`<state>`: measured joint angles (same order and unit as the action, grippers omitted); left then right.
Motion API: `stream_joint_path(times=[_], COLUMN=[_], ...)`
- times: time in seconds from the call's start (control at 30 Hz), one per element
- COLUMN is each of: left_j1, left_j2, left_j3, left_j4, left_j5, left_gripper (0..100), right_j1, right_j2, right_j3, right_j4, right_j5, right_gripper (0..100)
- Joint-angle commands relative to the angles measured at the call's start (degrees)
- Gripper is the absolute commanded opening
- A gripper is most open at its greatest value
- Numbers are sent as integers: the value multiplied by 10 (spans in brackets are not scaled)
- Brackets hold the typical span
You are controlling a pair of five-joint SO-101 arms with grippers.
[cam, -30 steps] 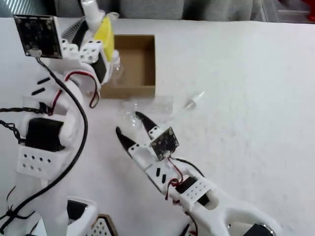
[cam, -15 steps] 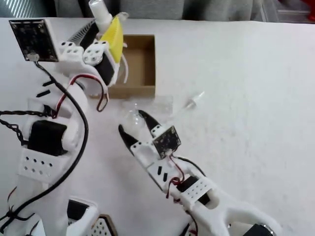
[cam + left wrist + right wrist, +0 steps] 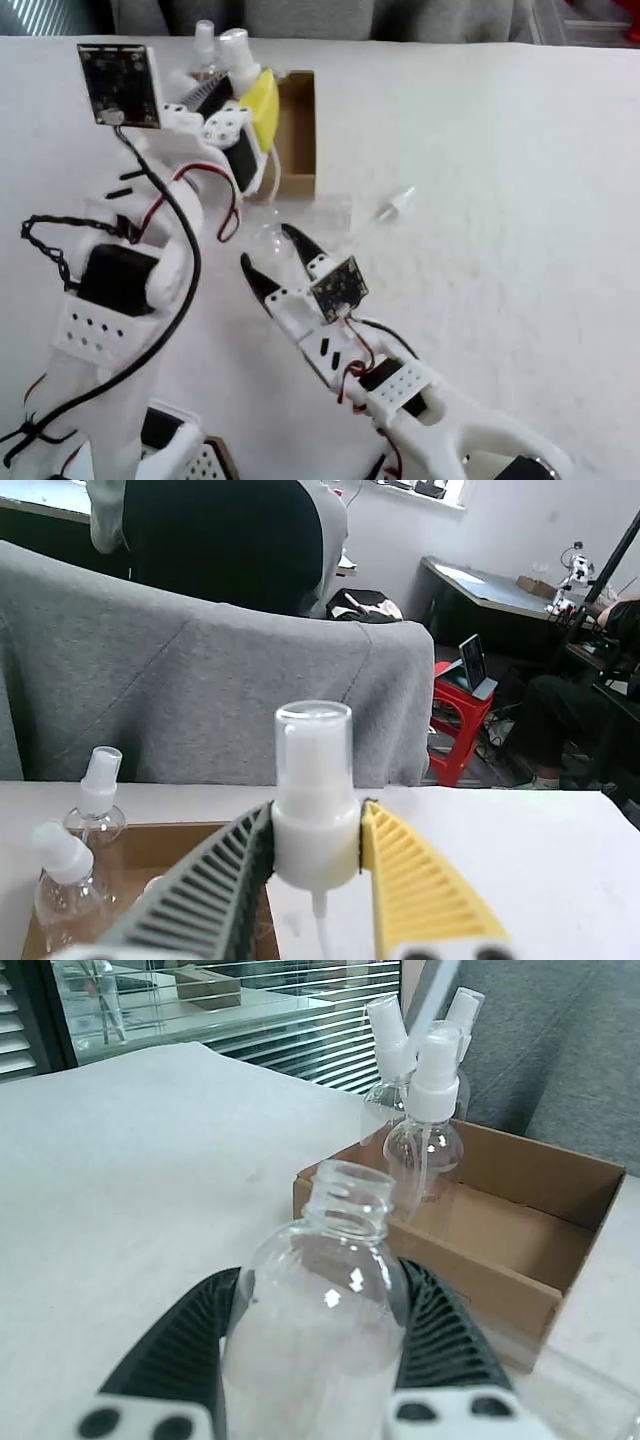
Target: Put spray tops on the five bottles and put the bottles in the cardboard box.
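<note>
Capped bottles (image 3: 425,1150) already stand in the cardboard box (image 3: 520,1250). The right gripper (image 3: 318,1282) is clamped on an uncapped bottle (image 3: 318,1335) near the box. The left gripper (image 3: 316,818) pinches a spray top (image 3: 313,775) over it. A loose top (image 3: 396,204) lies on the surface (image 3: 520,150).

We count three capped bottles (image 3: 425,1145), two uncapped bottles (image 3: 318,1310), two loose spray tops (image 3: 313,810) (image 3: 398,203), and one cardboard box (image 3: 540,1250).

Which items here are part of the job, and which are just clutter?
Job: held spray top; uncapped bottles; capped bottles; cardboard box; loose spray top.
Lying about: grey upholstered seat; red stool.
</note>
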<state>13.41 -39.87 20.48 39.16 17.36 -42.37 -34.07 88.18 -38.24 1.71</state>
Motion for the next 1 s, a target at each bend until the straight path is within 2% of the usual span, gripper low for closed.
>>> stream_joint_path(times=[0.0,0.27,0.53,0.97], left_j1=[6,6,7,6], left_j2=[-17,-25,-131,-133], left_j3=[11,63,123,139], left_j4=[-31,-52,-52,-51], left_j5=[5,5,5,34], left_gripper=[64,64,64,64], right_j1=[5,5,5,5], right_j2=[-4,-4,-3,-3], right_j3=[-13,-13,-13,-13], right_j4=[-15,-15,-14,-14], right_j5=[2,2,2,2], right_gripper=[17,17,17,17])
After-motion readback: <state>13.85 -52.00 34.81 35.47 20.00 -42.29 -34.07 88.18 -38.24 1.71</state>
